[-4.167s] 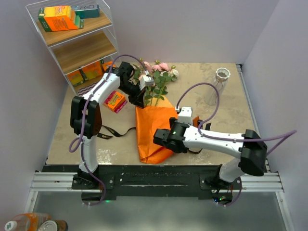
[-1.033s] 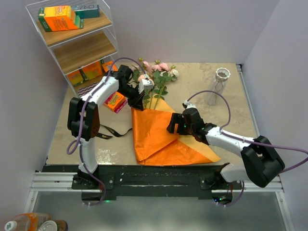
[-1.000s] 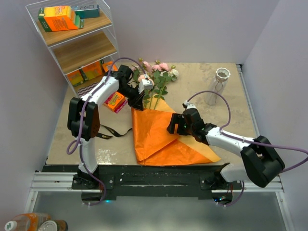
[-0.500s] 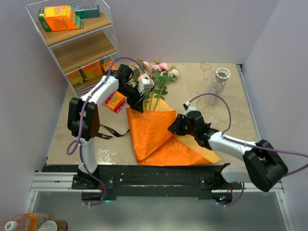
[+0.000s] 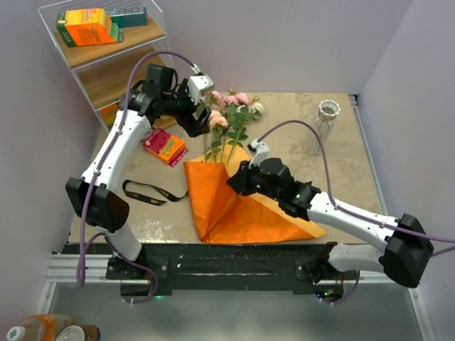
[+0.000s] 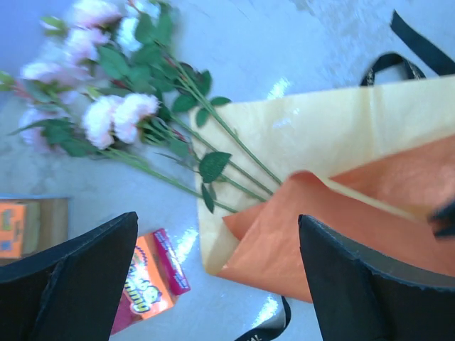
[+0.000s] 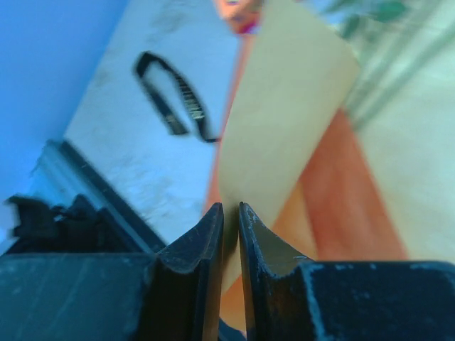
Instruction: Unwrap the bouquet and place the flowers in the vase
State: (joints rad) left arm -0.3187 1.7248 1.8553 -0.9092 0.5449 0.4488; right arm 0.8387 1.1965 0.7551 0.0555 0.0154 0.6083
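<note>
Paper half unfolded on the surface, flowers lying at its mouth.

From above, the orange paper (image 5: 227,209) lies spread near the front of the surface (image 5: 284,114). The flowers (image 5: 231,106) lie with their blooms toward the back and their stems running into the paper. The left jaws are just left of the blooms and the right jaws are at the paper's upper fold. The vase (image 5: 321,121) stands well apart at the back right, and a black ribbon (image 5: 153,193) lies loose near a snack box (image 5: 165,145). The left wrist view shows its jaws spread wide and holding nothing, with the flowers (image 6: 114,117) and the paper's pale inner side (image 6: 320,142) below them. In the right wrist view the jaws are nearly pressed together, pinching a pale flap of the paper (image 7: 284,128), and the ribbon (image 7: 174,96) lies beyond them.
</note>
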